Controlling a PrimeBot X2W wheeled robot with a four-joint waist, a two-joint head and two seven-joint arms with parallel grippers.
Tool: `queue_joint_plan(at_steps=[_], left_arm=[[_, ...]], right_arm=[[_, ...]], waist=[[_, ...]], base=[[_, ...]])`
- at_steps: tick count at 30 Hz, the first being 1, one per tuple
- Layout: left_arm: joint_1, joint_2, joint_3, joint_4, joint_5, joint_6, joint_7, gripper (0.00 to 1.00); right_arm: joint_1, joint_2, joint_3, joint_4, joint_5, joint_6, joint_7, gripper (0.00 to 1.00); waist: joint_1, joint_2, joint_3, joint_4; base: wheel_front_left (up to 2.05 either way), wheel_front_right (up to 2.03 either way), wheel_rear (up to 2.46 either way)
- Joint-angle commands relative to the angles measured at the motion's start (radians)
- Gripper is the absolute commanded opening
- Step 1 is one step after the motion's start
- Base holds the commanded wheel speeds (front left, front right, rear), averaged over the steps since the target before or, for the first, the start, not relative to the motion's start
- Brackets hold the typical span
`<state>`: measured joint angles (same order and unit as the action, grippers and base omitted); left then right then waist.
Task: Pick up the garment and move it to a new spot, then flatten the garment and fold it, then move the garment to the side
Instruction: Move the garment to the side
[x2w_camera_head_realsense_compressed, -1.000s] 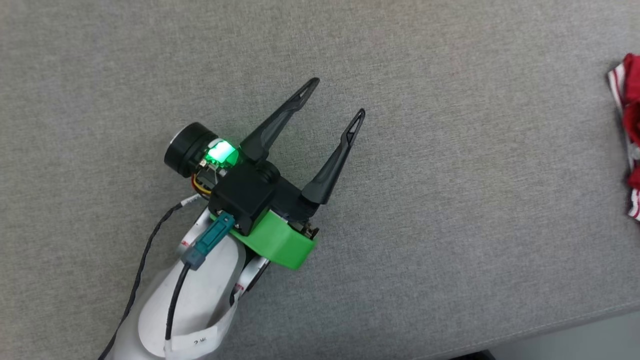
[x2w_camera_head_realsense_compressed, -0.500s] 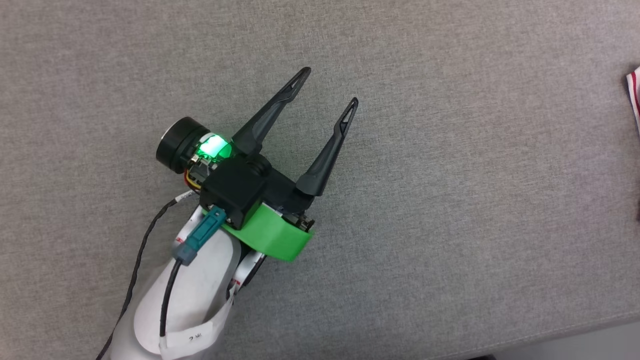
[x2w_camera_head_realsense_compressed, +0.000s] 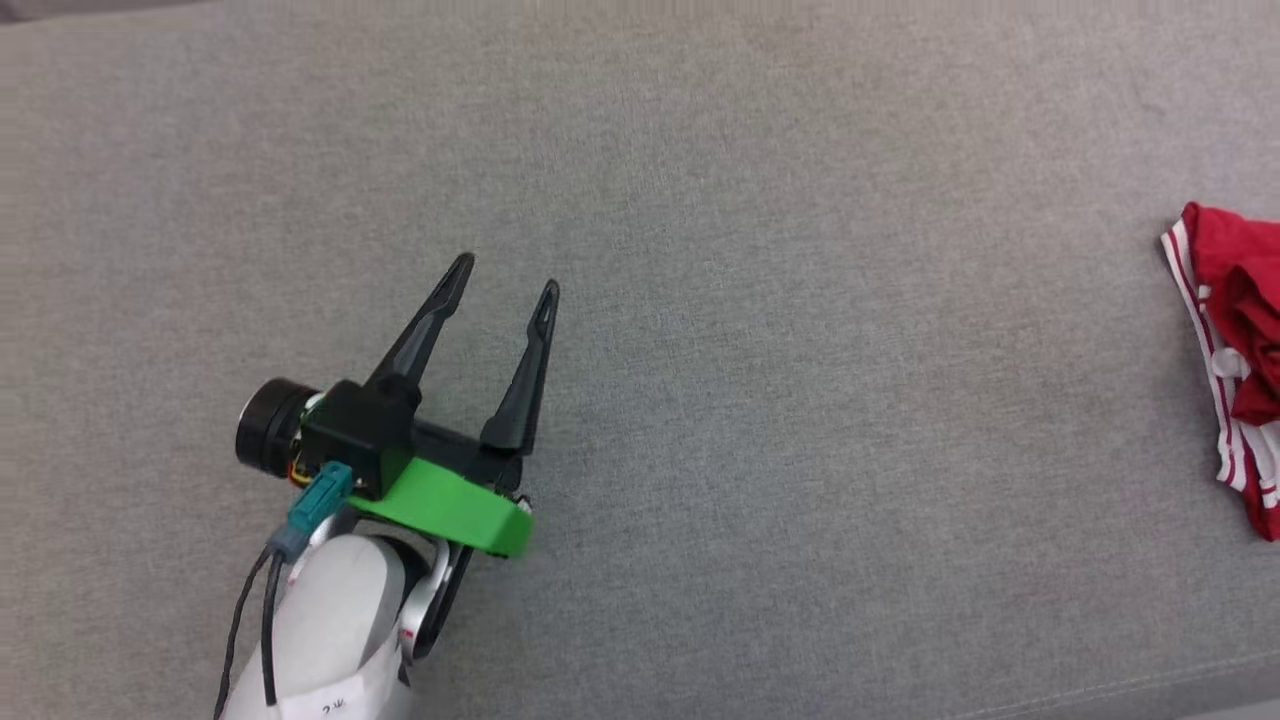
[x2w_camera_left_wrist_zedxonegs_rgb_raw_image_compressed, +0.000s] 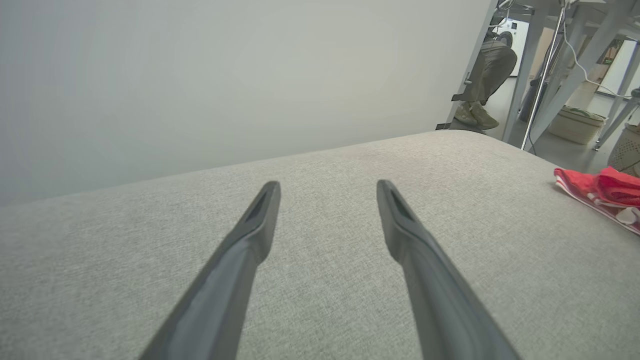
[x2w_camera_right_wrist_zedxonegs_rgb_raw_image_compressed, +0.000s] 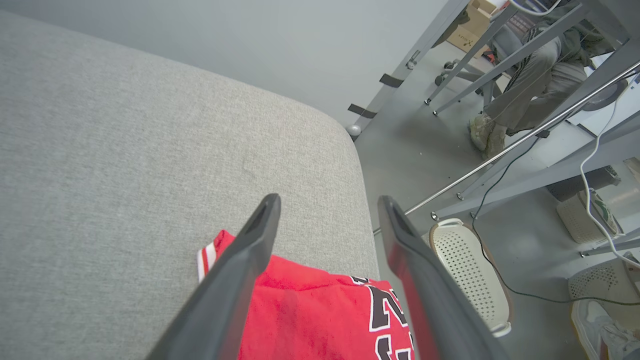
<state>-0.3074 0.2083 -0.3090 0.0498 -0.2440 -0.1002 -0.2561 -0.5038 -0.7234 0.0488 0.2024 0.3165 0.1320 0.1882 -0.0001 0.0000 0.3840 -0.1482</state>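
Grey woven fabric surface (x2w_camera_head_realsense_compressed: 800, 300) spans the head view: left gripper (x2w_camera_head_realsense_compressed: 505, 276) near its front-left, fingers spread, empty; folded red shiny jersey garment (x2w_camera_head_realsense_compressed: 1235, 330) at its right edge. Left wrist view: bare surface ahead. Right wrist view: right gripper (x2w_camera_right_wrist_zedxonegs_rgb_raw_image_compressed: 327, 200), fingers apart, hovers over the garment; seemingly pick-up, flattening, folding all done.

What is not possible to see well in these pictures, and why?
The garment: head view, right edge cuts it off, so its full shape is unknown.
The dark print: right wrist view, bottom edge cuts it, partly behind a finger of the right hand.
Whether the right hand touches the garment: right wrist view does not tell.
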Motion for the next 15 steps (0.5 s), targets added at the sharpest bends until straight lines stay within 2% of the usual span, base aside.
queue_joint_plan(at_steps=[1, 7, 10, 15], left_arm=[[0.026, -0.004, 0.018, 0.007, -0.009, 0.004, -0.006, 1.00], [0.107, -0.034, 0.095, 0.025, -0.032, 0.004, -0.006, 1.00], [0.138, -0.055, 0.127, 0.028, -0.040, 0.000, -0.006, 1.00], [0.186, -0.080, 0.170, 0.028, -0.037, -0.009, -0.006, 1.00]], right_arm=[[0.026, 0.024, 0.002, -0.032, 0.012, -0.001, -0.019, 1.00], [0.114, 0.142, -0.021, -0.150, 0.057, -0.001, -0.093, 1.00], [0.172, 0.238, -0.078, -0.184, 0.075, -0.001, -0.152, 1.00], [0.280, 0.376, -0.109, -0.232, 0.074, -0.001, -0.241, 1.00]], waist=[[0.0001, 0.0000, -0.123, 0.039], [0.0001, 0.0000, -0.205, 0.079], [0.0001, 0.0000, -0.238, 0.107], [0.0001, 0.0000, -0.280, 0.137]], base=[[0.00, 0.00, 0.00], [0.00, 0.00, 0.00], [0.00, 0.00, 0.00], [0.00, 0.00, 0.00]])
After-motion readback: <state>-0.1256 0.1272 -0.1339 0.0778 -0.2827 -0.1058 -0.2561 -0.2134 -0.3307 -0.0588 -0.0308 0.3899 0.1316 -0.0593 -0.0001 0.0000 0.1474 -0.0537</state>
